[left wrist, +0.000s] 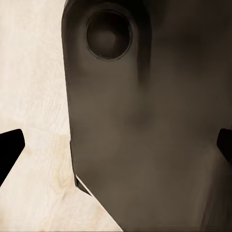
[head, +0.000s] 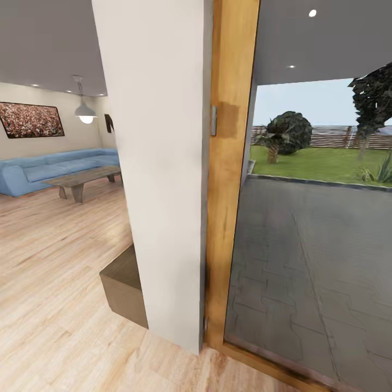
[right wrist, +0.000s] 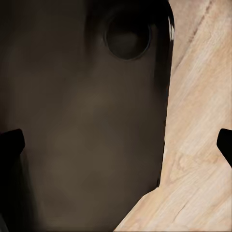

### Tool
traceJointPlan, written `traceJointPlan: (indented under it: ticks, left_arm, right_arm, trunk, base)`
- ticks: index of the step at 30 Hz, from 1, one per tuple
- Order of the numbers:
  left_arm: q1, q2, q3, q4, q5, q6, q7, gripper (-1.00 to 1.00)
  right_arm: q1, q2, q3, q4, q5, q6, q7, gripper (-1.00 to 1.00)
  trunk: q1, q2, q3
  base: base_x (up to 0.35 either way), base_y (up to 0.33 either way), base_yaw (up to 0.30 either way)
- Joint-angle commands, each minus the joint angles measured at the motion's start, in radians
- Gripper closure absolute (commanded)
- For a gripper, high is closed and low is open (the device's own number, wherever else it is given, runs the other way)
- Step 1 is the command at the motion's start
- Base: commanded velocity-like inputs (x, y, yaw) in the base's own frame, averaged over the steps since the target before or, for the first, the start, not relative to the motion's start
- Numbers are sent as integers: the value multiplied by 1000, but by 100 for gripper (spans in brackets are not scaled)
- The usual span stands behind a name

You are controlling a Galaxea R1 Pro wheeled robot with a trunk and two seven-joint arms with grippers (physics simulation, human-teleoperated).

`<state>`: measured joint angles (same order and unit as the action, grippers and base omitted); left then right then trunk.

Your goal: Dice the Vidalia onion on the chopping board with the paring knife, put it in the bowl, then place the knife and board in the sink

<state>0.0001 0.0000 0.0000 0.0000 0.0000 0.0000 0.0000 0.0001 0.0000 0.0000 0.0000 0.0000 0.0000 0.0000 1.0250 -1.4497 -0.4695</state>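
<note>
Head view: the camera is facing the end of a white plaster wall [head: 158, 163], smooth and matte, with a varnished wooden door frame [head: 231, 163] running up its right edge; a small grey metal hinge plate [head: 213, 120] is sitting on the frame. To the right, a grey paved patio [head: 316, 261] with interlocking blocks is leading out to a lawn [head: 321, 163], a rounded dark bush [head: 288, 132] and a slatted fence [head: 332, 136]. To the left, a living room is showing: a long blue sofa [head: 49, 171], a low wooden coffee table [head: 87, 179], a framed picture [head: 30, 120], a white dome pendant lamp [head: 85, 113]. A brown box-shaped block [head: 124, 291] is standing on the pale plank floor [head: 49, 272] against the wall's foot.

Left wrist view: a dark, smooth, rounded robot body part [left wrist: 145, 125] with a circular recess is lying over the light wood floor [left wrist: 34, 72]; the left gripper [left wrist: 116, 145] is standing with its jaws wide apart, black fingertips [left wrist: 9, 145] at the frame's two sides, nothing between them.

Right wrist view: a similar dark housing [right wrist: 82, 121], grained wooden floor [right wrist: 198, 145] beside it; the right gripper [right wrist: 116, 145] is likewise spread and holding nothing.

Neither the onion nor any other task object is locatable from these frames; kitchen not in sight
</note>
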Motion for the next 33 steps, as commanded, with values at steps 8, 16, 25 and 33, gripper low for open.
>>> traceJointPlan:
  ticks: [8,16,25,33]
  left_arm:
    - [1,5,1,-2,-2,-2,0,-100]
    - [1,9,2,-2,-2,-2,0,-100]
    - [1,8,2,-2,-2,-2,0,-100]
    - [1,8,1,-2,0,-2,0,-100]
  right_arm:
    - [-3,32,1,-25,0,3,-5,-100]
    - [-3,34,0,-27,-1,-1,-5,-100]
    - [-3,31,0,-28,-2,-10,-5,-100]
    - [-3,31,0,-31,-2,-173,-5,-100]
  trunk:
    - [0,0,0]
    - [0,0,0]
    - [0,0,0]
    - [0,0,0]
  base:
    - [0,0,0]
    - [0,0,0]
    - [0,0,0]
    - [0,0,0]
